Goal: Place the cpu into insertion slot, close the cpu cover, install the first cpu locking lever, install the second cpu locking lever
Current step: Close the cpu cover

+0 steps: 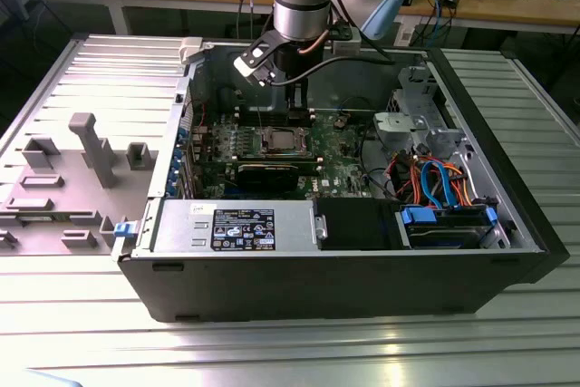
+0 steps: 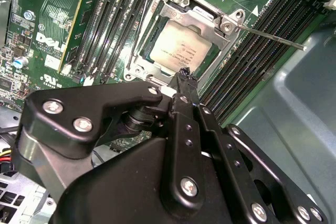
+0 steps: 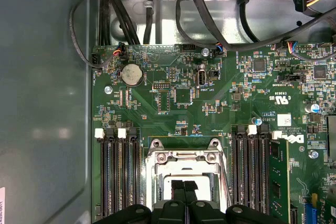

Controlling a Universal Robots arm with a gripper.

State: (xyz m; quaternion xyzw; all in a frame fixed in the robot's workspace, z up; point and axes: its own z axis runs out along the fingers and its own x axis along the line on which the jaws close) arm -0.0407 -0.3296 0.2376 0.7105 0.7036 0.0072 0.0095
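The cpu (image 2: pixel 176 51), a silvery square chip, lies in the insertion slot (image 1: pixel 279 140) on the green board. The cpu cover (image 2: pixel 207 17), a silver frame, lies flat around it, and the chip shows through its opening. The same frame (image 3: pixel 184 157) appears in the first wrist view. A thin locking lever (image 2: pixel 273 38) juts out from one corner of the socket over the memory slots. My gripper (image 2: pixel 185 74) hangs just above the chip's edge, its black fingertips (image 3: pixel 177 184) pressed together with nothing between them. From outside, the gripper (image 1: pixel 295 113) reaches down into the case above the socket.
Long black memory slots (image 2: pixel 113 24) flank the socket on both sides. A black card (image 1: pixel 272 172) lies in front of the socket. Drive cage and coloured cables (image 1: pixel 435 178) fill the exterior view's right of the case. The case walls (image 1: pixel 317 269) enclose the board.
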